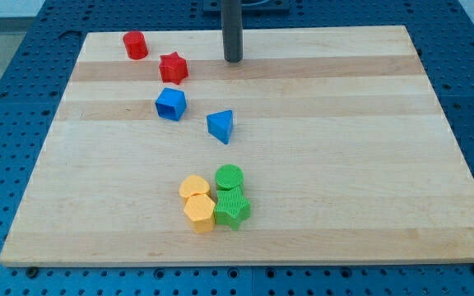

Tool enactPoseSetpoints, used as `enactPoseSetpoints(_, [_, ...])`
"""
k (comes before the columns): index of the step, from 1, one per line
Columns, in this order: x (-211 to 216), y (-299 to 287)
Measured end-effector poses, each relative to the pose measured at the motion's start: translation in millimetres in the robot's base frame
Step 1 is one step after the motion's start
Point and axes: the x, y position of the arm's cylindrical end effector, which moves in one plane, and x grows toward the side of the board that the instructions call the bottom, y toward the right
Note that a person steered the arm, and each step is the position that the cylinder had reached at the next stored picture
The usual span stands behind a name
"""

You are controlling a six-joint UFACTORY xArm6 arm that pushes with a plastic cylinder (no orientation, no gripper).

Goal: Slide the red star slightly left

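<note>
The red star (173,67) lies on the wooden board (336,156) near the view's top left. My tip (233,60) rests on the board to the right of the star, with a gap between them. A red cylinder (135,44) stands up and to the left of the star. A blue cube (170,104) sits just below the star.
A blue triangular block (220,126) lies right of the blue cube. Near the view's bottom centre a tight cluster holds a yellow heart (193,187), a yellow hexagon (199,212), a green cylinder (229,177) and a green star (232,207). A blue pegboard surrounds the board.
</note>
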Motion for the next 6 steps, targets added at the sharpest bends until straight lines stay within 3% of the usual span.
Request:
enactPoseSetpoints(2, [1,1])
enactPoseSetpoints(3, [41,2])
enactPoseSetpoints(6, [74,-57])
